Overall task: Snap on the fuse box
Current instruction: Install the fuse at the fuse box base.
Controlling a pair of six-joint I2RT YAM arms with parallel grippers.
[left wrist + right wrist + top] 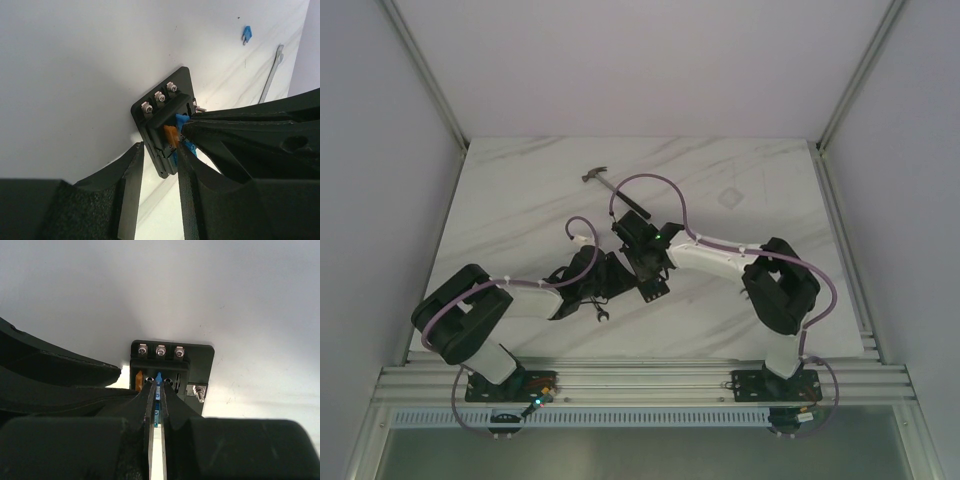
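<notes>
1. We log the two arms as alike: left arm (470,320) and right arm (780,285) each have bulky black joint housings and smooth white links.
2. A lilac cable (650,180) runs along each arm, held on by small white ties.
3. Each base (775,385) is a black plate; we note blue and green spots at the left one.
4. A green light (661,239) glows on the right wrist.
5. Left gripper (161,147) and right gripper (157,387) are matte black; the tapering fingers (127,190) have pale, flat inner faces.
</notes>
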